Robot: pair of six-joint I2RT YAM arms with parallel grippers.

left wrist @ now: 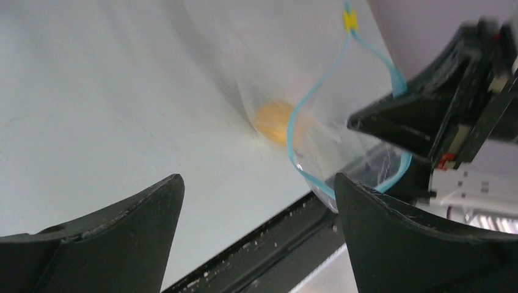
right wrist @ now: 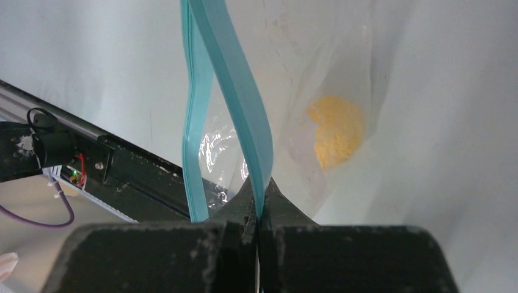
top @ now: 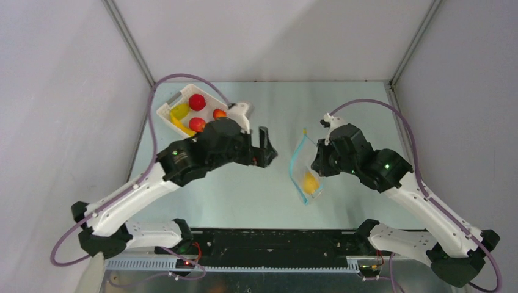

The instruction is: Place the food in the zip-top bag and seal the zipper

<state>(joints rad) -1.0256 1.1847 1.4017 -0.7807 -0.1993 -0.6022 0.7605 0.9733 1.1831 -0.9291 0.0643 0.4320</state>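
Right tool (right wrist: 258, 201) on zipper (right wrist: 241, 104); food (right wrist: 336, 131) blurry

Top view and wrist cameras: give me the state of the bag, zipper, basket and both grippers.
zip-top bag: mouth open, one yellow food piece inside.
zipper: unsealed, strips parted.
left gripper: open, empty.
right gripper: shut on one zipper strip.
basket: holds red and yellow food.
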